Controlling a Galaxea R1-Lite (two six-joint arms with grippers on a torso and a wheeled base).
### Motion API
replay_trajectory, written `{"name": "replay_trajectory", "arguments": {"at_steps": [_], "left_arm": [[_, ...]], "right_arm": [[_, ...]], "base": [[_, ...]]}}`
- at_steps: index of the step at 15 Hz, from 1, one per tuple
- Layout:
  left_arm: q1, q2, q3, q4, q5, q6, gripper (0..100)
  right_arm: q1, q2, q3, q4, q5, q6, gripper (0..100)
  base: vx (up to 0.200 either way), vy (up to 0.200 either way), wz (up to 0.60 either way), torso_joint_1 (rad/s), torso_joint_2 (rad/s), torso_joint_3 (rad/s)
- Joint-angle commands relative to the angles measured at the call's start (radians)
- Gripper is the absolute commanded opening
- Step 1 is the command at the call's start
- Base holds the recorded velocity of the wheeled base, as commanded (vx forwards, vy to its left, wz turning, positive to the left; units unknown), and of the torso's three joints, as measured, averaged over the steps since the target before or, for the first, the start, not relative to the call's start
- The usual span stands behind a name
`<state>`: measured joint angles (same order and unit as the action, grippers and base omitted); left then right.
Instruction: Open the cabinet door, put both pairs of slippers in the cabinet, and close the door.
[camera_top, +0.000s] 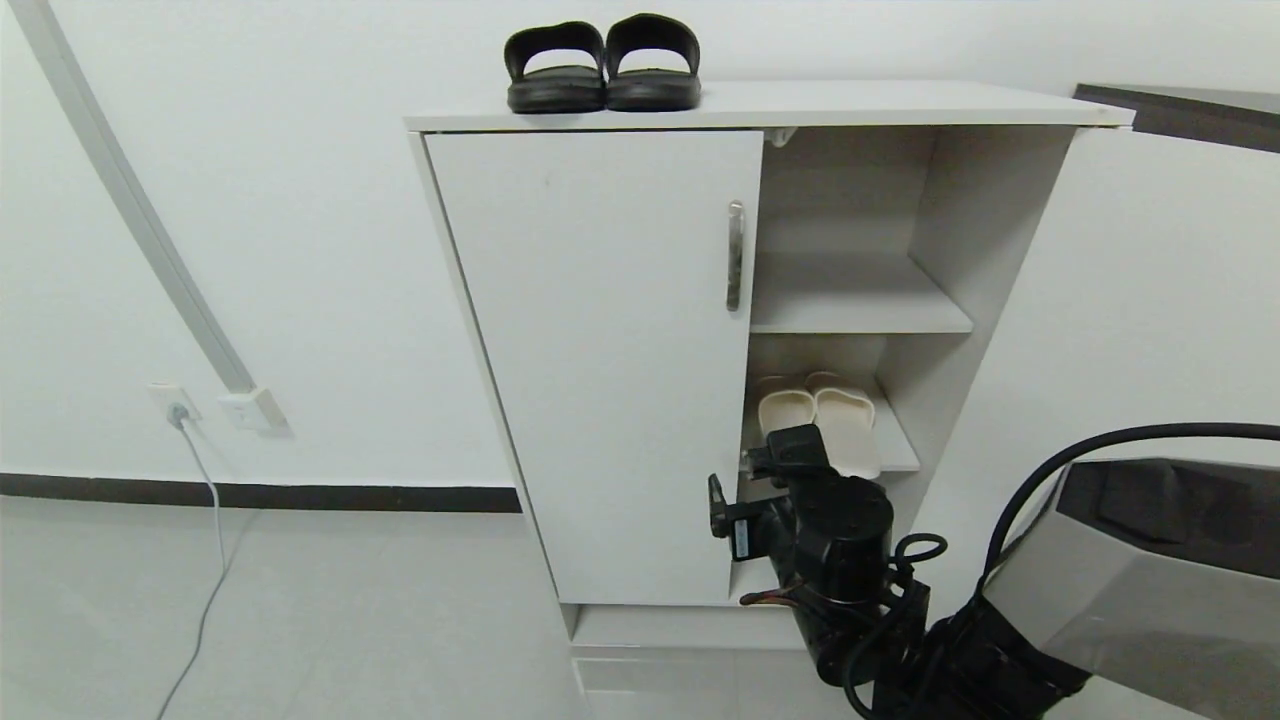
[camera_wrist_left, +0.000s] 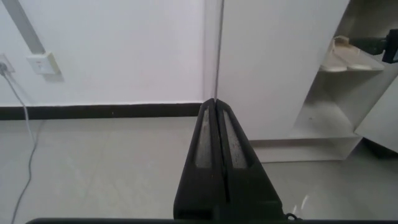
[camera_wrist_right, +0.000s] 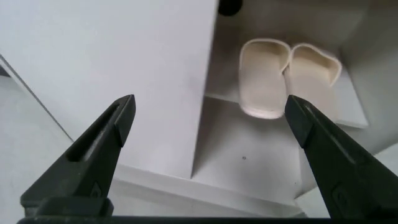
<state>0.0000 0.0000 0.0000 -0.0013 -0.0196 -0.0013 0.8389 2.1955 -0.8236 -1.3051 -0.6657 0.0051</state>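
Cabinet (camera_top: 600, 370) is open, cream slippers (camera_top: 820, 425) shelved inside; black slippers (camera_top: 603, 65) on its top await stowing, then door-closing. Right gripper (camera_wrist_right: 210, 104) gapes empty, left gripper (camera_wrist_left: 215, 109) is pinched closed.

The robot's black right gripper (camera_wrist_right: 210, 107) spreads its fingers wide at the end of an outstretched dark arm (camera_top: 850, 560); the black left gripper (camera_wrist_left: 215, 109) has its fingers pressed together.

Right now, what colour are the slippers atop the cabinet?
Black; slippers show best in head view.
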Motion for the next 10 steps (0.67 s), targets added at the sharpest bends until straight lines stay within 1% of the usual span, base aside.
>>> {"name": "replay_trajectory", "arguments": {"at_steps": [1, 7, 10], "left_arm": [[0.000, 0.002, 0.000, 0.000, 0.000, 0.000, 0], [0.000, 0.002, 0.000, 0.000, 0.000, -0.002, 0], [0.000, 0.002, 0.000, 0.000, 0.001, -0.002, 0]], "right_arm": [[0.002, 0.004, 0.001, -0.008, 0.000, -0.001, 100], [-0.004, 0.007, 0.018, -0.028, 0.008, -0.001, 100], [-0.012, 0.009, 0.023, -0.052, 0.011, -0.002, 100]], "base": [[0.000, 0.200, 0.00, 0.002, 0.00, 0.007], [0.000, 0.200, 0.00, 0.003, 0.00, 0.002], [0.000, 0.000, 0.00, 0.000, 0.00, 0.000]]}}
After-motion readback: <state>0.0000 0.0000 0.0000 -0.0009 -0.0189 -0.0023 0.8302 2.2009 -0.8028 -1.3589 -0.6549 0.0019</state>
